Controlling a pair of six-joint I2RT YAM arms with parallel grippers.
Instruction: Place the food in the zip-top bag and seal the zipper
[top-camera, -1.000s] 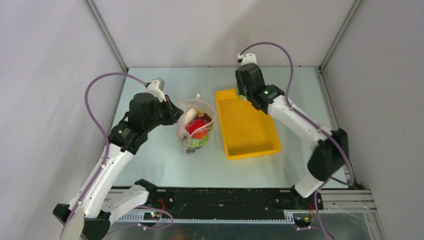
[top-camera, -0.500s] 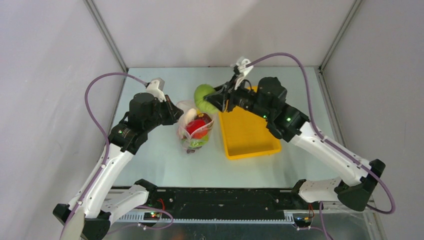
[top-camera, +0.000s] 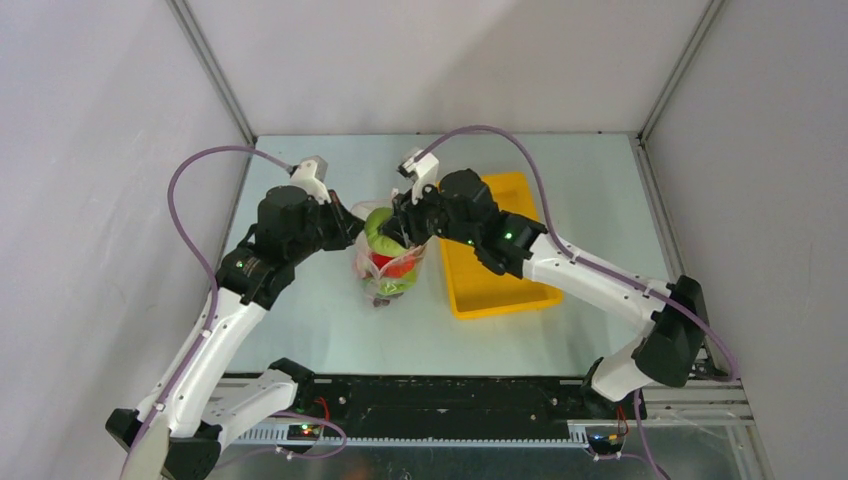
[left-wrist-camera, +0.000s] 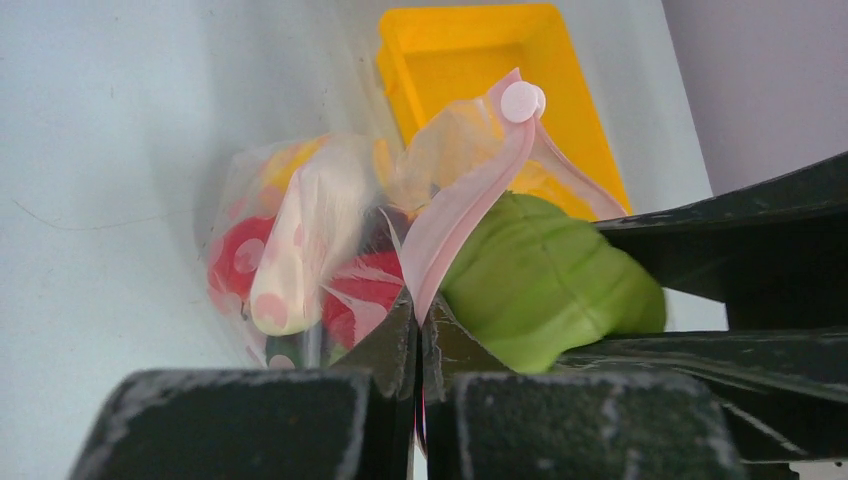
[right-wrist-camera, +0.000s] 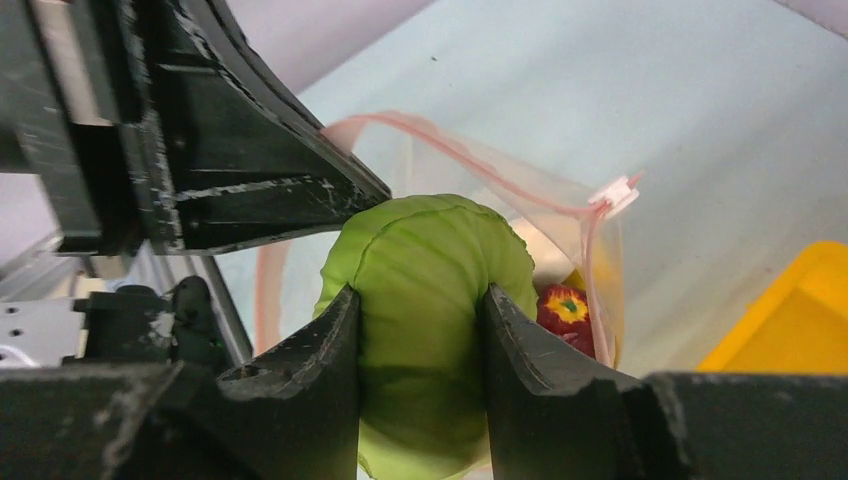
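The zip-top bag (top-camera: 392, 268) stands on the table with its mouth up, holding a red apple (right-wrist-camera: 565, 310), a white radish (left-wrist-camera: 300, 250) and other food. My left gripper (left-wrist-camera: 420, 315) is shut on the pink zipper (left-wrist-camera: 470, 200) at the mouth's left edge (top-camera: 352, 225) and holds it up. My right gripper (right-wrist-camera: 420, 310) is shut on the pale green cabbage (right-wrist-camera: 430, 250). The cabbage (top-camera: 378, 224) sits right at the bag's open mouth, just inside the zipper loop (right-wrist-camera: 480, 160) and close beside the left fingers (right-wrist-camera: 250, 200).
A yellow tray (top-camera: 500, 285) lies right of the bag, under my right forearm, and nothing shows in the part of it that I see. The white zipper slider (right-wrist-camera: 612, 195) sits at the far end of the mouth. Grey walls enclose the table.
My right arm lifted the cabbage from the tray's far corner and swung left with it to the bag's mouth. The left gripper and the bag have stayed put.
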